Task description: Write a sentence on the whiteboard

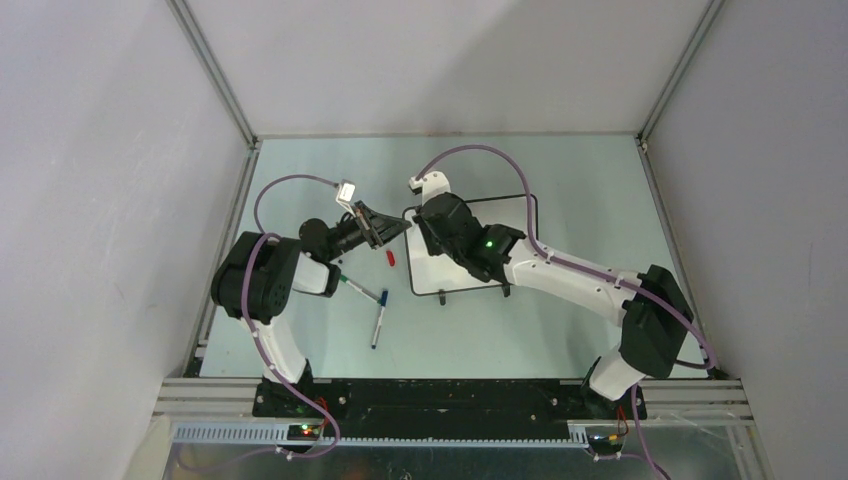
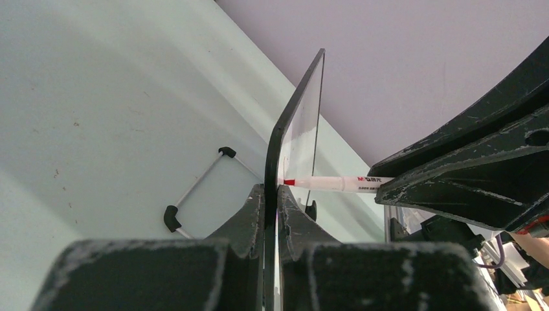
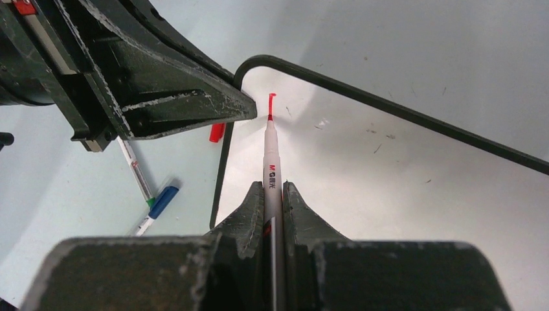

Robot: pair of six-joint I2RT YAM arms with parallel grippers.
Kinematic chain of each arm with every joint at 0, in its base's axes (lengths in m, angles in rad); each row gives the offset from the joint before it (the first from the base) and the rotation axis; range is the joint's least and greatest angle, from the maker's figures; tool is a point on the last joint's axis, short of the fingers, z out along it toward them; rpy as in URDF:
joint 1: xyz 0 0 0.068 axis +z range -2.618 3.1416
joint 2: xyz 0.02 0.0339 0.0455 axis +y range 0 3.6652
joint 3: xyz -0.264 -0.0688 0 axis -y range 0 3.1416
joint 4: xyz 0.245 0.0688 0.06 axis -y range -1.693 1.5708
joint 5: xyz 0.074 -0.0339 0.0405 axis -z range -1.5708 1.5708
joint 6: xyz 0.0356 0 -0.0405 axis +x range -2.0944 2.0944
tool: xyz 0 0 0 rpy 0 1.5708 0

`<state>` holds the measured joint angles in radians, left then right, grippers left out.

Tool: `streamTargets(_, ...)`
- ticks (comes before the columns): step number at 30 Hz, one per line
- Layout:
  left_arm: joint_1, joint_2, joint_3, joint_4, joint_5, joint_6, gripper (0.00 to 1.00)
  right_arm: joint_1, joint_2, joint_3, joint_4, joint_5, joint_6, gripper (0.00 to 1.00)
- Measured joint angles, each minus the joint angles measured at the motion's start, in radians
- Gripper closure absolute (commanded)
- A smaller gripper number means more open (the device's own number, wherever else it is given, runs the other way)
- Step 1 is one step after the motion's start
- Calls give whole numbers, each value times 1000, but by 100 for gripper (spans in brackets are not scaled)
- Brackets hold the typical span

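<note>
White, red-tipped marker (image 3: 272,165); black-framed white whiteboard (image 3: 388,194) bears a red stroke (image 3: 271,100).

Left of centre in the overhead view, two pens lie on the pale green table (image 1: 600,190): a green-tipped pen (image 1: 362,290) and a blue-capped pen (image 1: 379,322), their ends nearly meeting in a V. Just above them, a small red cap (image 1: 391,257) lies alone.

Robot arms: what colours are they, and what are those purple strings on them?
Both the left arm and right arm have white tubes joined by chunky black joints. The strings are lilac cables looping along each arm. A small green light glows on the right arm. The left pincer and right pincer are dark, wedge-shaped, scuffed with pale scratches.
</note>
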<state>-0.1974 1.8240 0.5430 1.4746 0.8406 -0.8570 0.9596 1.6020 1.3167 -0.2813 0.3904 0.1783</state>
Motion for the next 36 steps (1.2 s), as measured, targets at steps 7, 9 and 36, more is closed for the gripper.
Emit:
streamTargets(7, 0, 0, 0, 0, 0, 0, 100, 0, -14, -29, -1, -10, 6, 100)
streamTargets(9, 0, 0, 0, 1, 0, 0, 100, 0, -18, -36, -1, -13, 8, 100)
streamTargets(36, -1, 0, 0, 5, 2, 0, 100, -24, -91, -72, 19, -95, 3, 100)
